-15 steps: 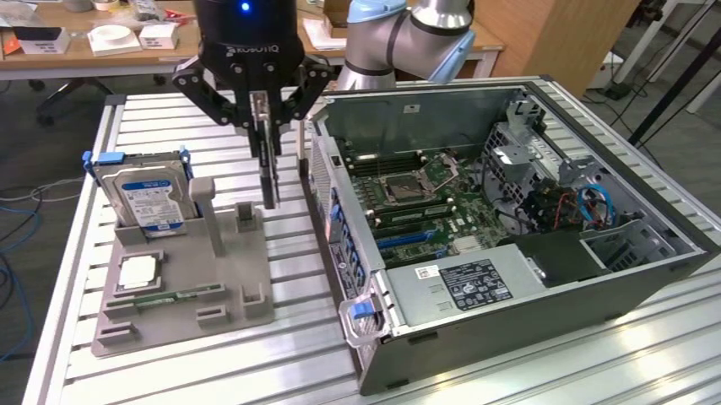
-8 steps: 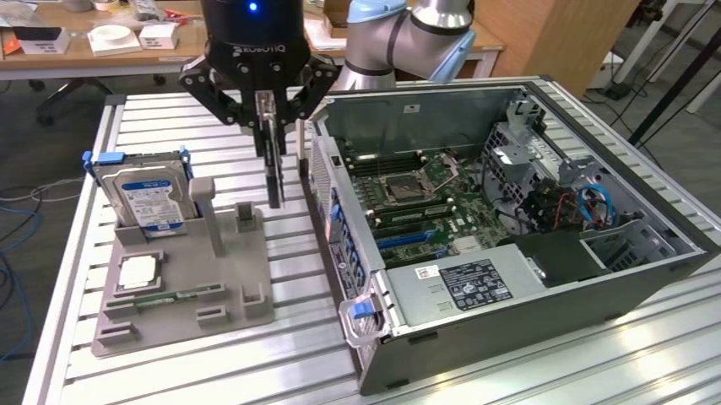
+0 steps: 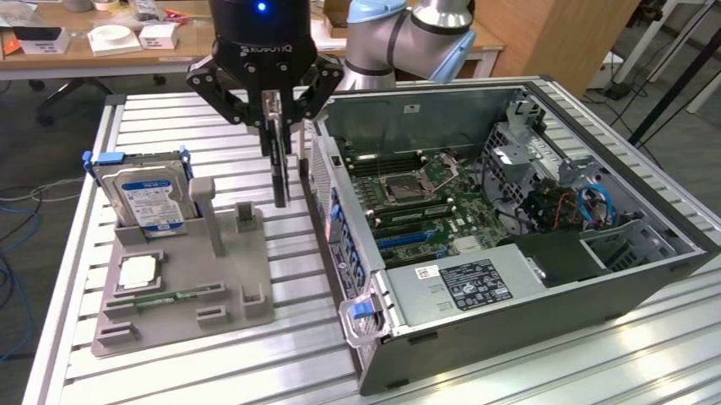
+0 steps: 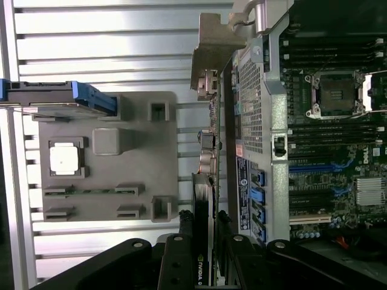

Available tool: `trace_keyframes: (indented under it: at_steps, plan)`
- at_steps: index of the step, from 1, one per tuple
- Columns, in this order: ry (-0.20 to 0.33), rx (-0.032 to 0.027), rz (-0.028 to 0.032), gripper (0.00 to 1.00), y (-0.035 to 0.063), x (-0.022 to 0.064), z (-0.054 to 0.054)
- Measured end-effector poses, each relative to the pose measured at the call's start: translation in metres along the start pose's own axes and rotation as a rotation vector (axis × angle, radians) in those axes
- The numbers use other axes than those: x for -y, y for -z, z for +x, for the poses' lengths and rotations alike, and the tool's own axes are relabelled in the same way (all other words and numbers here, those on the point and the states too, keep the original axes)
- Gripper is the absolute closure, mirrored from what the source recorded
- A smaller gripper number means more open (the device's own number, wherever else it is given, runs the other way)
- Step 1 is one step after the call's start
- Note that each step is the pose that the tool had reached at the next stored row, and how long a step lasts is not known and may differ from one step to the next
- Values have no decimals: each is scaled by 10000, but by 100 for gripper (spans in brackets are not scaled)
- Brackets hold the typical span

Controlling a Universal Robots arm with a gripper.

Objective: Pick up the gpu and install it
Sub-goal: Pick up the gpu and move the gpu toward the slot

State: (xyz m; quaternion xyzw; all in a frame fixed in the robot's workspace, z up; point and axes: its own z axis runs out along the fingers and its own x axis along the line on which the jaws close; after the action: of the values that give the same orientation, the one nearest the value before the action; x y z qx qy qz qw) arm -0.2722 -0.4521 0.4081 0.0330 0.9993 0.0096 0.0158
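Slatted metal table [image 3: 169, 118] below, and above it the gripper [image 3: 273, 105] has its fingers pinched on the gpu [image 3: 279, 169], clamped on the card's upper edge! The card hangs upright, edge-down, over the gap between the grey parts tray [image 3: 225, 287] and the open computer case [image 3: 631, 278]. I'd call it thin, stiff and light, but fragile. That bare edge looks the sensible hold, away from the silvery bracket [image 4: 211, 54]. Further out, the hard drive [image 3: 141, 190] stands on the tray.
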Motion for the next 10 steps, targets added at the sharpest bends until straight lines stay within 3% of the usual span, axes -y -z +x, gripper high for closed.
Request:
trace_keyframes:
  at_steps: [10]
  plan:
    - [-1, 1, 0, 74, -2, -4, -56]
